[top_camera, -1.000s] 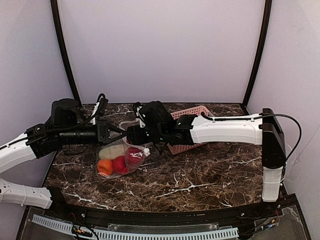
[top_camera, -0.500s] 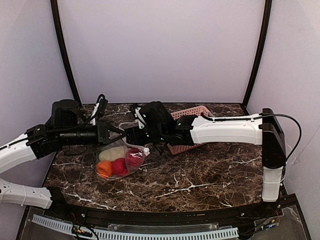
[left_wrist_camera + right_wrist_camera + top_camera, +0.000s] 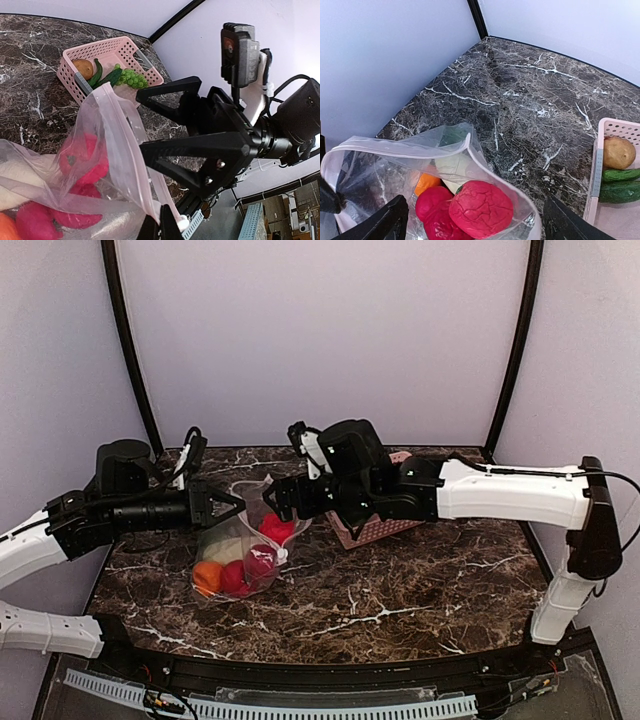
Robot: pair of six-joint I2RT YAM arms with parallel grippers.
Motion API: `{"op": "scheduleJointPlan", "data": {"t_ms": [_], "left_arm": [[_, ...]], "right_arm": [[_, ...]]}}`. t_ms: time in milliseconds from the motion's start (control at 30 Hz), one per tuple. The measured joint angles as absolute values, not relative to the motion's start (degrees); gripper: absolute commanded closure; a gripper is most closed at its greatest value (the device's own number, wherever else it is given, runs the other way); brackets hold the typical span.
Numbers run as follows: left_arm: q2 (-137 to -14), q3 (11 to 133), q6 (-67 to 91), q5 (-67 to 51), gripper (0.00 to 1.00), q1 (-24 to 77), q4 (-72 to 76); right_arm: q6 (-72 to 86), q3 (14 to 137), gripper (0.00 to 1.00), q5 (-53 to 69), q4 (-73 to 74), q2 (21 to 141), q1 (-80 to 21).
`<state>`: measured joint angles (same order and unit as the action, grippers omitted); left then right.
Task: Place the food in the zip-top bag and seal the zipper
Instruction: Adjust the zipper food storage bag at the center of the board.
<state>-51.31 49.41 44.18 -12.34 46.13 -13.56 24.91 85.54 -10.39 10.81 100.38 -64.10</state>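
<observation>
Overhead, the left tool [image 3: 222, 508] is closed on the near-left edge of the bag [image 3: 228, 540], holding that edge up off the bench [image 3: 420, 580]. The bag's lower part rests on the bench with an orange fruit [image 3: 208, 575] and red pieces in it. A red tomato [image 3: 278, 530] sits at the raised mouth, just below the right tool [image 3: 280, 502]. From this view I cannot tell how that tool's jaws stand. A pink basket [image 3: 385, 528] lies just beyond the right arm.

From the left wrist, the two black fingers [image 3: 161, 227] are together, pinching the pink zip strip [image 3: 132, 165] at the bag's mouth. The right tool [image 3: 141, 121] faces the camera with its jaws spread wide, close to the bag. Behind it the basket [image 3: 100, 50] holds a potato [image 3: 82, 67], a cucumber [image 3: 107, 77] and green grapes [image 3: 131, 77].

From the right wrist, the fingers [image 3: 390, 222] stand far apart at the bottom corners, gripping nothing. Between them the bag [image 3: 375, 170] gapes open, its zip strip [image 3: 410, 145] curving around the mouth. The tomato [image 3: 481, 207] lies on top inside, with the orange fruit [image 3: 426, 182] and a cream-white vegetable [image 3: 455, 167] beneath it. A dark tip at the far left edge pinches the bag's rim.
</observation>
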Motion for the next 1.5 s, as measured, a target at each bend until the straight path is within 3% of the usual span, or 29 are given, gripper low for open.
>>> {"op": "scheduleJointPlan", "data": {"t_ms": [733, 833, 933, 1067, 1500], "left_arm": [[-52.5, 49.4, 44.1, -12.6, 0.99, 46.1, -13.6], [-52.9, 49.4, 44.1, -12.6, 0.99, 46.1, -13.6], [-53.0, 49.4, 44.1, -12.6, 0.99, 46.1, -13.6], [-53.1, 49.4, 44.1, -12.4, 0.99, 46.1, -13.6], [-54.5, 48.9, 43.7, -12.2, 0.99, 45.1, -13.6]], "right_arm": [[18.7, 87.0, 0.35, -4.6, 25.3, 101.6, -58.1], [17.5, 88.7, 0.52, -3.6, 25.3, 103.1, -58.1], [16.4, 90.7, 0.78, -2.1, 25.3, 104.9, -58.1], [15.5, 91.9, 0.93, 0.3, 25.5, 105.6, -58.1], [20.6, 86.3, 0.98, -3.8, 26.9, 95.1, -60.7]]}}
